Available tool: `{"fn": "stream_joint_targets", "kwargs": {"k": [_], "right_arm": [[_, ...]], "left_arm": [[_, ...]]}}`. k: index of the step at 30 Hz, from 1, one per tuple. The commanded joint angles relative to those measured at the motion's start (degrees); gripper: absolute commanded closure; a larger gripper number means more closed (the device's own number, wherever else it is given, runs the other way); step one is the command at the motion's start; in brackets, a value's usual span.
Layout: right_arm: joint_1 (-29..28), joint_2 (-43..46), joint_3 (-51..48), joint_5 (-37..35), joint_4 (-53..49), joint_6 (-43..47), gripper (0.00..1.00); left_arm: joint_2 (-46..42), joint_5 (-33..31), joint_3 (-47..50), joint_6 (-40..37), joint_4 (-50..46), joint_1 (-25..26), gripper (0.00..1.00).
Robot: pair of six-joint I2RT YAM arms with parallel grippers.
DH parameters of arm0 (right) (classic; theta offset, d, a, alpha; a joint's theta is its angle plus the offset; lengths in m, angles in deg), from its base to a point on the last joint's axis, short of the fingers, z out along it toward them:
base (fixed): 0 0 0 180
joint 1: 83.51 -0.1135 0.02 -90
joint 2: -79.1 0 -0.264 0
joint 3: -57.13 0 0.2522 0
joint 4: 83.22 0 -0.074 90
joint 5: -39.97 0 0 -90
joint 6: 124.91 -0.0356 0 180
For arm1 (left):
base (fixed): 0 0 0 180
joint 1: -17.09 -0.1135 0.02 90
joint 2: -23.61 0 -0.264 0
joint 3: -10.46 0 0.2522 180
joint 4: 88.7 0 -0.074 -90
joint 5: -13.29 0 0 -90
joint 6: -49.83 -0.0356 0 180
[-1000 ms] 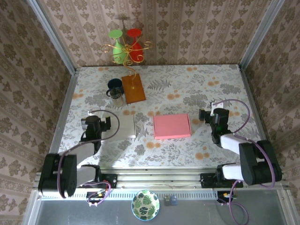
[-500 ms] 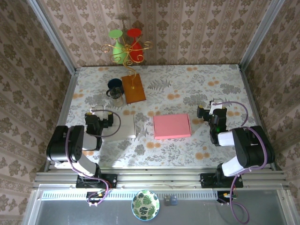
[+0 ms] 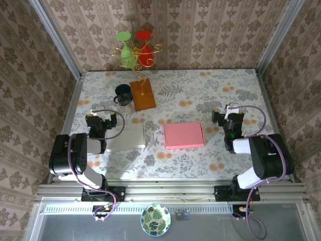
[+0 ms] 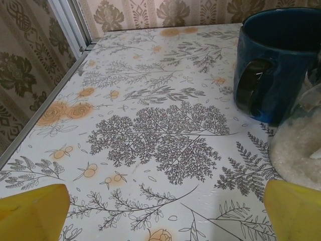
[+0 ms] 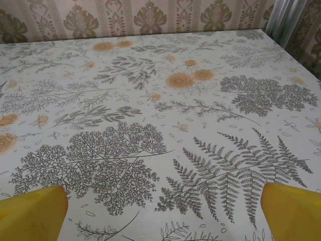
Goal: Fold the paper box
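The paper box [image 3: 184,135] is a flat pink rectangle lying on the flowered tablecloth in the middle of the top view. My left gripper [image 3: 99,117] stands open well to its left, beyond a grey flat sheet [image 3: 125,135]. My right gripper [image 3: 226,115] stands open just right of the box, apart from it. In the left wrist view the left gripper [image 4: 165,223] has its yellow fingertips [image 4: 32,211] spread wide over bare cloth. In the right wrist view the right gripper [image 5: 163,223] is equally wide, fingertips [image 5: 296,211] at the frame's corners, nothing between them.
A blue mug [image 4: 276,60] and a glass jar [image 4: 301,145] stand just ahead and to the right of the left gripper. Behind them a brown board [image 3: 142,95] carries a gold stand with a green and a red glass [image 3: 134,50]. Patterned walls enclose the table. A leaf-patterned bowl [image 3: 155,219] sits below the rail.
Both arms have reached slightly further from their bases. The left gripper slid up, still by the grey sheet's edge; the right gripper shifted slightly up. The pink box has not moved.
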Motion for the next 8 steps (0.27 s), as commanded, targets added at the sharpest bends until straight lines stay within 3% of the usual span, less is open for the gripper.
{"fn": "stream_joint_targets", "kwargs": {"k": [1,8], "right_arm": [[-0.3,-0.5,0.8,-2.3,0.0,-0.8,0.0],[-0.7,-0.5,0.1,-2.6,1.3,-0.2,0.0]], "left_arm": [[-0.7,0.3,-0.2,1.1,0.0,-0.1,0.0],[-0.7,0.4,-0.1,1.2,0.1,-0.2,0.0]]}}
